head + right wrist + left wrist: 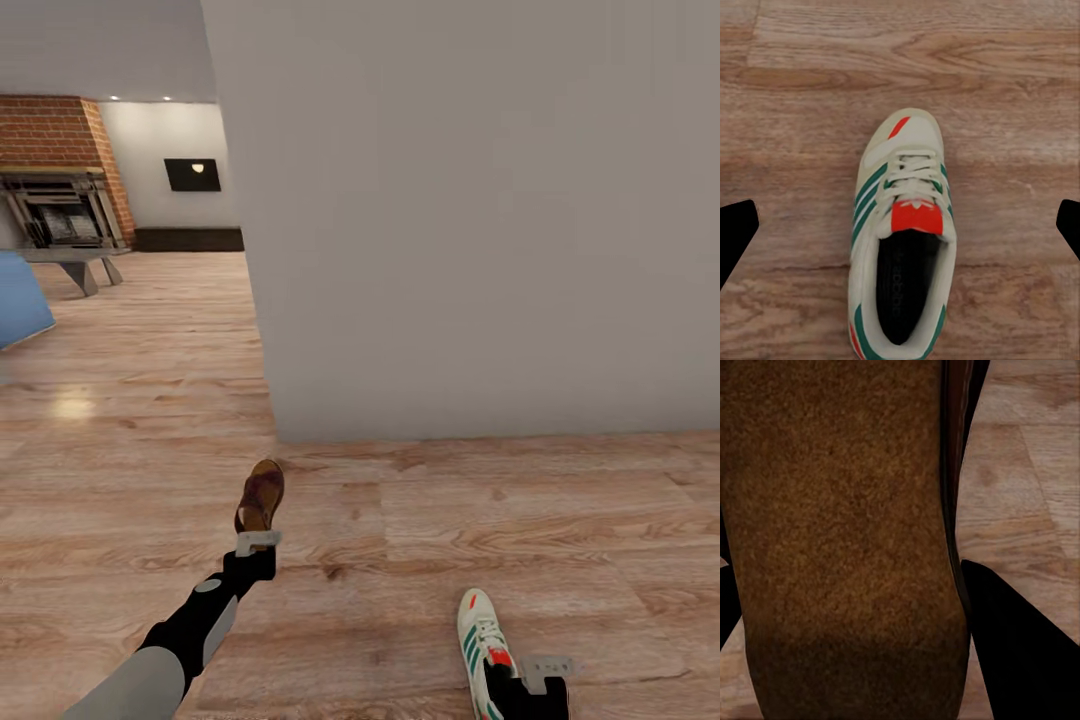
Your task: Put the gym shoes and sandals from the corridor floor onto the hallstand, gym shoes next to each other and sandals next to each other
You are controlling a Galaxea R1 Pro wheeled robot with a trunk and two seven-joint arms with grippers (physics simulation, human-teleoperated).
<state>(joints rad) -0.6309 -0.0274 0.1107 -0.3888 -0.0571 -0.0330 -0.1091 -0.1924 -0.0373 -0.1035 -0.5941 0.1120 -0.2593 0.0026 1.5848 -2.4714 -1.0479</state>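
1. Now your left gripper (257, 541) pinches a sandal (260, 497), held over the corridor floor (420, 520).
2. Your right gripper (904, 225) hangs with fingers (735, 236) spread wide over a gym shoe (904, 240) lying on the planks.

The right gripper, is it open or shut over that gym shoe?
Open. In the right wrist view its two dark fingertips sit far apart at either edge, and the gym shoe lies upright on the wood floor between them, untouched.
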